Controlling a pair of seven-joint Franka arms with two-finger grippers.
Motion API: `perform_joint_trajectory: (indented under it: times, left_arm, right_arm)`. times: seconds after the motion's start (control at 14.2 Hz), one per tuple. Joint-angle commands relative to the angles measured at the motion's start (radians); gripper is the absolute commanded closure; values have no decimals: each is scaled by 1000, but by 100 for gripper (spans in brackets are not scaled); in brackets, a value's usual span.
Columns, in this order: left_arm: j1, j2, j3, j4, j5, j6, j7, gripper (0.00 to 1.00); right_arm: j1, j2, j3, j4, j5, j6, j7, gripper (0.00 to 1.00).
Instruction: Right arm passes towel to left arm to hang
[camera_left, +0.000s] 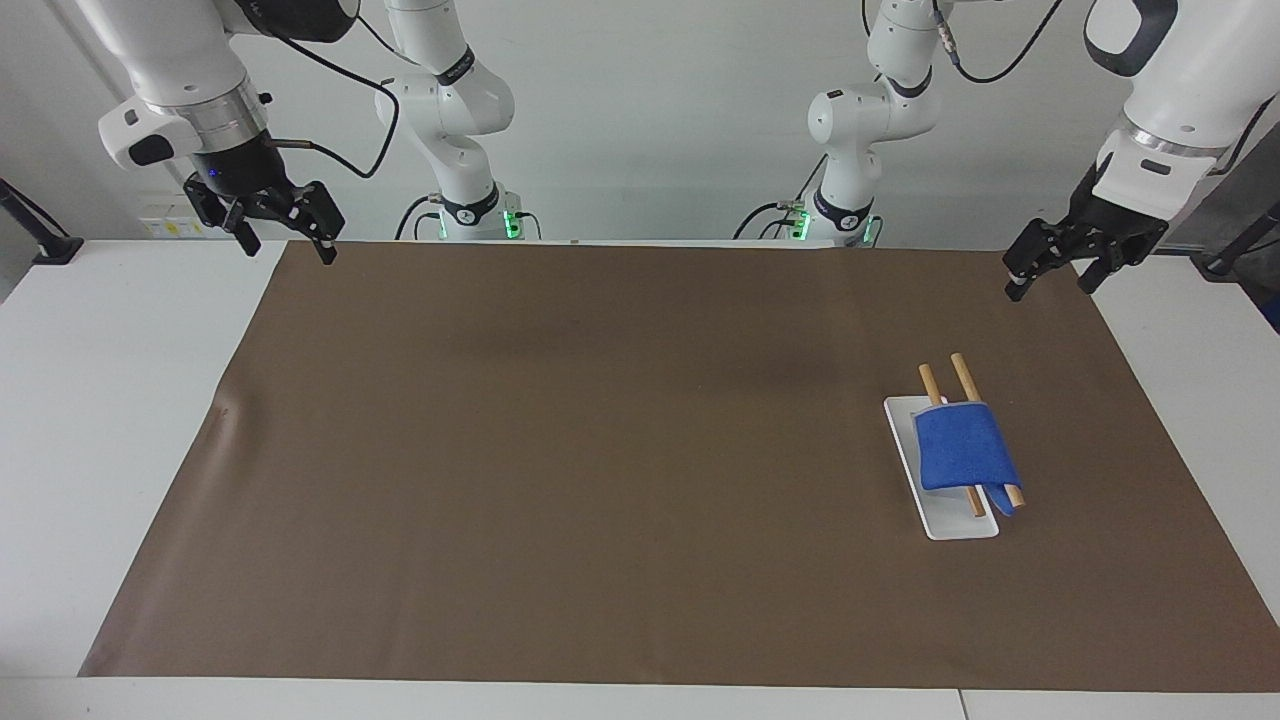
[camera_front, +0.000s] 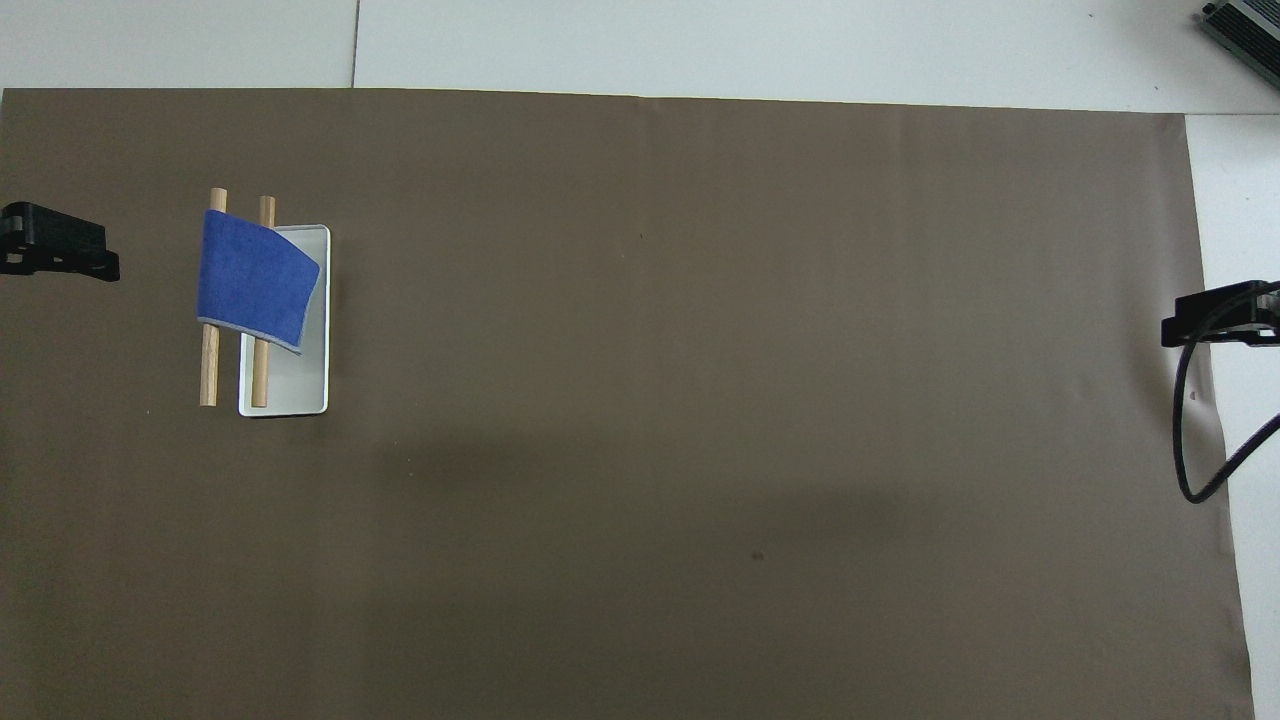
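Note:
The blue towel is draped over two wooden rods that stand over a white tray, toward the left arm's end of the table. It also shows in the overhead view, with its pale grey edge on the side nearer the robots. My left gripper is open and empty, up in the air over the mat's edge beside the rods. My right gripper is open and empty, held over the mat's side edge at the right arm's end, where the arm waits.
A brown mat covers most of the white table. A black cable loops down from the right gripper. The left gripper's tip shows at the edge of the overhead view.

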Motion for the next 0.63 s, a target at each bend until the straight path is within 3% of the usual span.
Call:
perform_joint_trajectory:
  times: [0.0,0.56]
  left_arm:
    - [0,-7,9,-8,-14,7,11,0]
    - [-35,-30,12,-41,39,8,11,0]
  right_arm:
    - [-13,-23,8,-27,7,8,4,0]
    - [-13,-23,8,-27,7,8,4,0]
